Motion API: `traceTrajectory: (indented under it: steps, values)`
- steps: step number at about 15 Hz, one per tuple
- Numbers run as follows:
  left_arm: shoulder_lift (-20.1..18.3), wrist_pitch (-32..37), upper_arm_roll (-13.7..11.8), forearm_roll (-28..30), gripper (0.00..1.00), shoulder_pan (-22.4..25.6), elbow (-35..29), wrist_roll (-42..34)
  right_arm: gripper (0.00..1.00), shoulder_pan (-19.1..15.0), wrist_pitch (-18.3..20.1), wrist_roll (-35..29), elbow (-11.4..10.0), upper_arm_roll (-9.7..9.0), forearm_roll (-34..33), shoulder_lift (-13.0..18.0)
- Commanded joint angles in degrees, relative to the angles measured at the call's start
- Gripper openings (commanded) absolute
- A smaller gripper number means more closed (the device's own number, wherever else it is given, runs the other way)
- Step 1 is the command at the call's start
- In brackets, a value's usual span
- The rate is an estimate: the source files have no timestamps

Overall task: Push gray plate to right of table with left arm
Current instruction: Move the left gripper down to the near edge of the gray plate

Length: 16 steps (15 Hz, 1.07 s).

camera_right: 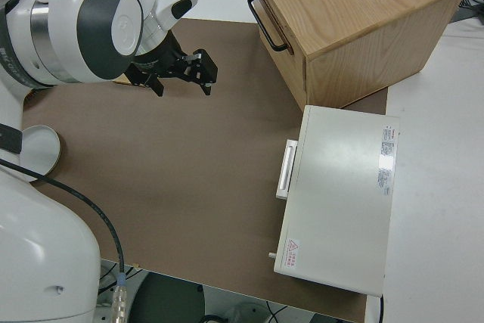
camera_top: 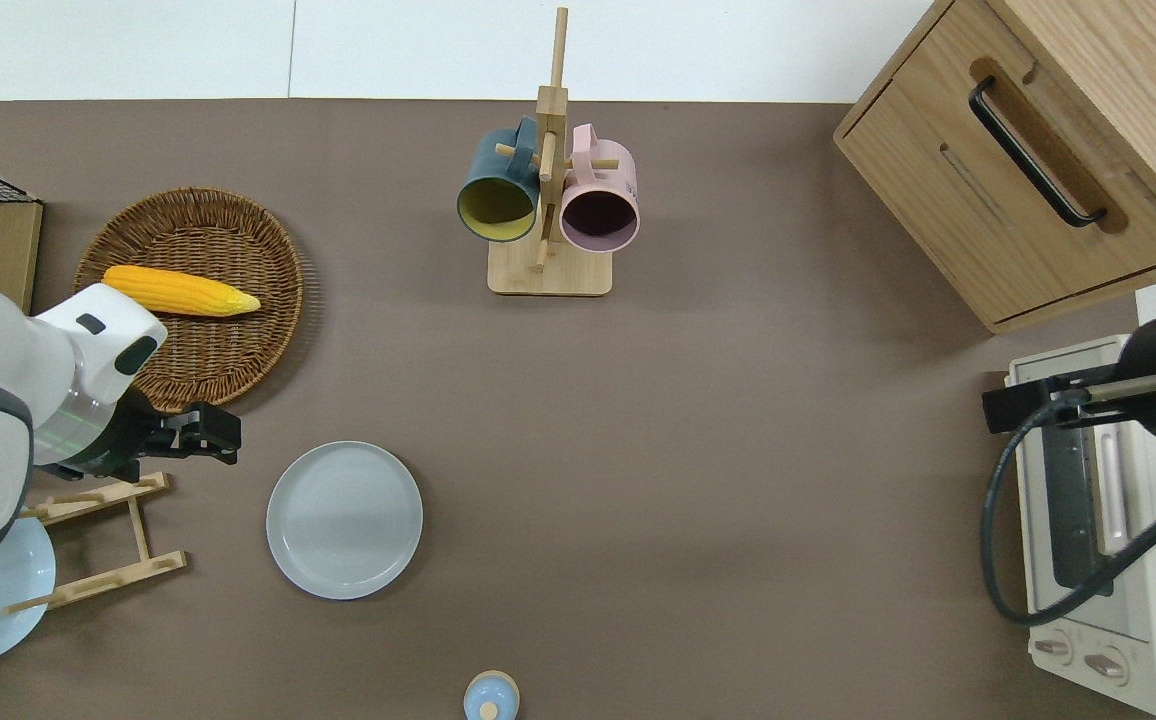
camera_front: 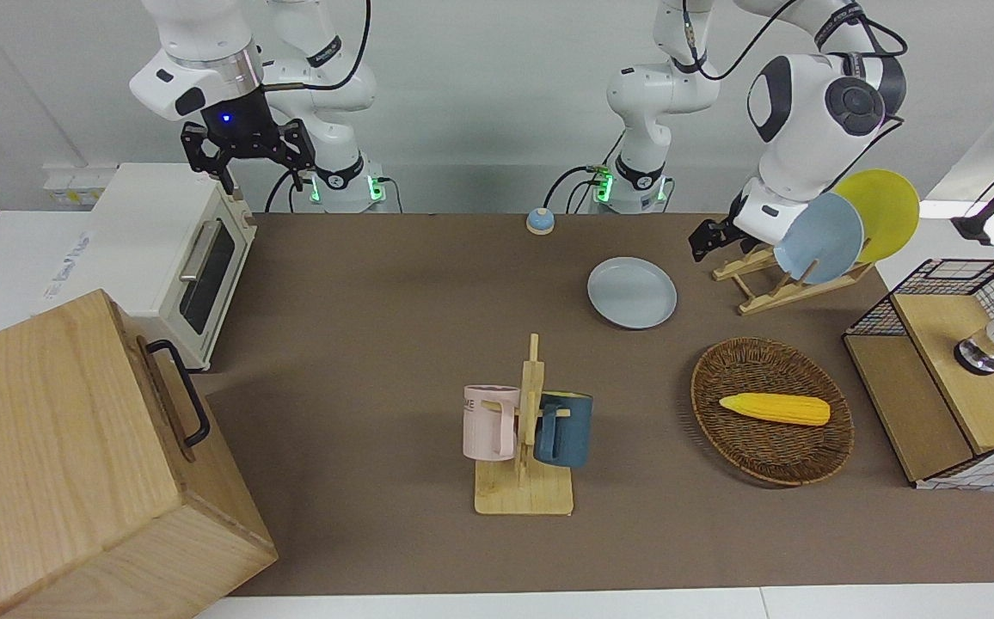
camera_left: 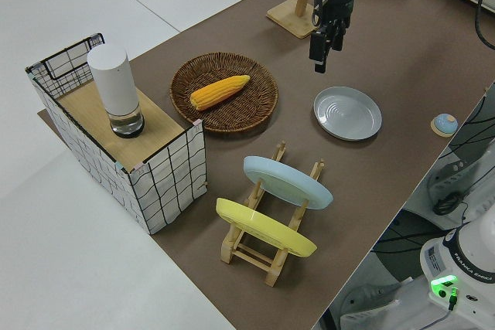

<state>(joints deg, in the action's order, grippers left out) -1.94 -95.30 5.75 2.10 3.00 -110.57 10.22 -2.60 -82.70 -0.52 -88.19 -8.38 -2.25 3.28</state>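
— How is the light?
— Bright and even, falling from above; the table (camera_front: 377,344) shows no glare.
— Shadows?
— Soft ones, close under the mug rack (camera_front: 524,447) and the wicker basket (camera_front: 712,430). Focus stays sharp across all views.
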Motion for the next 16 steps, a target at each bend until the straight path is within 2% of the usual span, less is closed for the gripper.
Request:
traceTrajectory:
  steps: [1, 5, 8, 12, 16]
  values:
    - [-3.7, -5.4, -1.7, -1.1, 0.98, -1.4, -8.2, -1.3, 0.996, -0.4, 0.1, 1.1, -0.2, -0.06, 0.1, 0.4]
    - [-4.4, -12.0, -2.9, -1.0, 0.97, -1.4, -16.7, -6.1, 0.996, -0.4, 0.1, 1.1, -0.2, -0.14, 0.1, 0.4]
    - [-6.2, -16.7, -3.3, -0.4, 0.96, -1.3, -22.6, -6.3, 0.996, -0.4, 0.1, 1.1, -0.2, -0.06, 0.1, 0.4]
    - [-6.2, -23.3, -4.3, 0.8, 0.96, -1.3, -28.9, -6.3, 0.996, -0.4, 0.1, 1.1, -0.2, -0.05, 0.1, 0.4]
    - [-6.1, -26.1, -4.3, 1.4, 0.95, -1.4, -31.3, -5.8, 0.996, -0.4, 0.1, 1.1, -0.2, -0.14, 0.1, 0.4]
